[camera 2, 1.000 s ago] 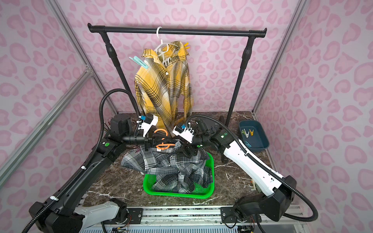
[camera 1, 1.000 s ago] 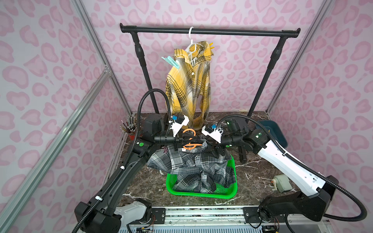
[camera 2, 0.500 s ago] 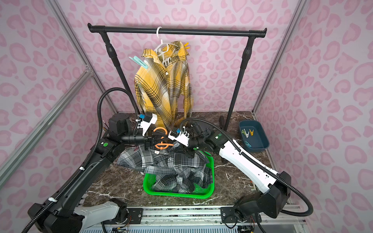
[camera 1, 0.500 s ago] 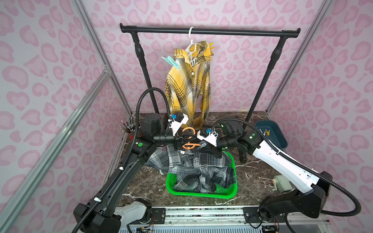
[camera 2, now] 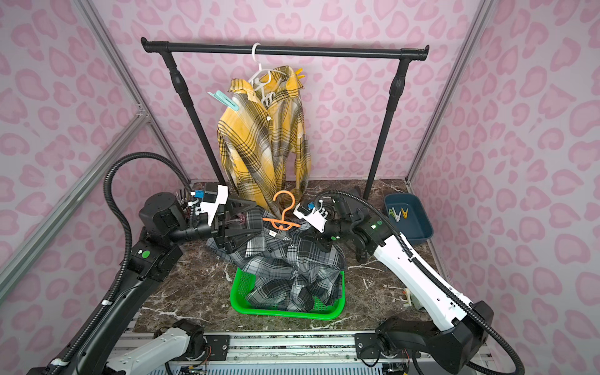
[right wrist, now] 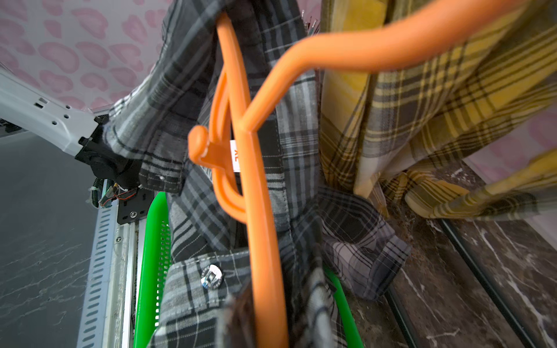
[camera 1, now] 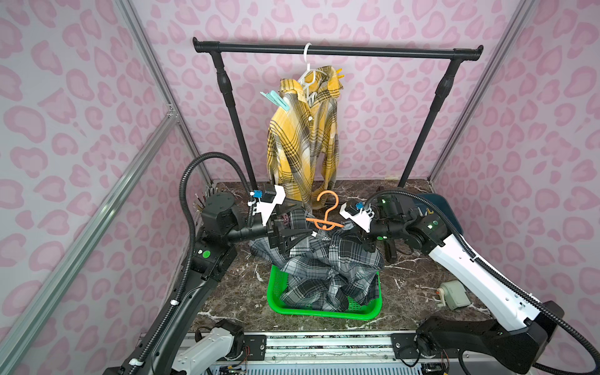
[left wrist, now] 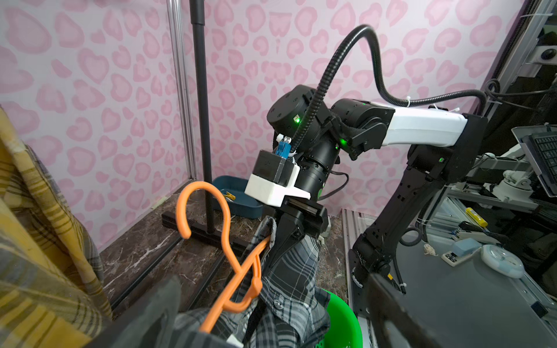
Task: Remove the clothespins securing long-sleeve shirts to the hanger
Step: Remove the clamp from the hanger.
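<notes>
A grey-black plaid shirt [camera 1: 324,259] hangs on an orange hanger [camera 1: 324,220] above a green basket [camera 1: 324,313], its lower part inside. My left gripper [camera 1: 305,220] stands open, jaws wide around the shirt's left shoulder; a small pinkish thing [camera 2: 240,220] sits deep between them, unclear. My right gripper [camera 1: 352,232] is shut on the hanger's right arm [right wrist: 259,211] and the cloth over it. The yellow plaid shirt [camera 1: 302,146] hangs on a white hanger [camera 1: 306,69], with a mint-teal clothespin [camera 1: 271,99] on one shoulder and a yellow clothespin [camera 1: 339,73] on the other.
The black rail [camera 1: 337,51] spans the back on two posts. A blue tray [camera 2: 418,227] at back right holds loose clothespins [camera 2: 397,212]. A small white device [camera 1: 451,293] lies on the marble table by the right arm.
My left gripper has gone from shut to open beside the hanger. My right gripper moved slightly right onto the hanger's right arm and shut on it.
</notes>
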### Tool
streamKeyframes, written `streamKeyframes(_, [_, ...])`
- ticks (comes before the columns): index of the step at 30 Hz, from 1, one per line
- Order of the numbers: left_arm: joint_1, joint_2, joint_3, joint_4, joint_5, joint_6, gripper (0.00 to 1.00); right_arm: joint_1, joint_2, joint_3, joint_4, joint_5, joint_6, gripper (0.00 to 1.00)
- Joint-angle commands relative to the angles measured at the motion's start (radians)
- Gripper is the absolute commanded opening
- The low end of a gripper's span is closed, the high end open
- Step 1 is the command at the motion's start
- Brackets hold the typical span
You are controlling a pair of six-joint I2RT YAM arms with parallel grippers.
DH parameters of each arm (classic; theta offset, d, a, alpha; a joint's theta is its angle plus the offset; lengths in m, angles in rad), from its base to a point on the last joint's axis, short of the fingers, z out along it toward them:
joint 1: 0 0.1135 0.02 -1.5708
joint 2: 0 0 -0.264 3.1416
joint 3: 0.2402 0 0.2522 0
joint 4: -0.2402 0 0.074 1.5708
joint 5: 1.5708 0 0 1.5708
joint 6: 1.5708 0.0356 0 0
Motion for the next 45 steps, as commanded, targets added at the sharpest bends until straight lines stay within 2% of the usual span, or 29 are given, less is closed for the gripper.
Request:
streamKeyframes(1, [0.020,-0.030,-0.005,0.083,-0.002,-0.001,0.97,-0.045,-0.013,-0.019,0.035,-0.076,0.016,0.00])
streamKeyframes(7, [0.046,-0.006,0.023,-0.107,-0.020,0.173,0.99,-0.085,-0.048,-0.028,-0.005,-0.122,-0.028,0.00])
streamKeyframes(13, [0.066,0.046,0.063,-0.234,-0.022,0.294,0.96,-0.121,-0.060,-0.023,-0.058,-0.158,-0.058,0.00])
streamKeyframes(18, [0.094,0.021,0.022,-0.149,0.037,0.270,0.97,-0.135,-0.057,-0.034,-0.045,-0.198,-0.069,0.00])
streamKeyframes(27, [0.102,0.074,0.044,-0.198,0.091,0.311,0.95,-0.135,-0.037,-0.024,-0.059,-0.232,-0.092,0.00])
streamKeyframes(35, [0.106,0.106,0.057,-0.214,0.120,0.329,0.86,-0.134,-0.033,-0.026,-0.059,-0.250,-0.089,0.00])
streamKeyframes(45, [0.106,0.127,0.056,-0.204,0.121,0.325,0.81,-0.119,-0.026,-0.004,-0.076,-0.253,-0.093,0.00])
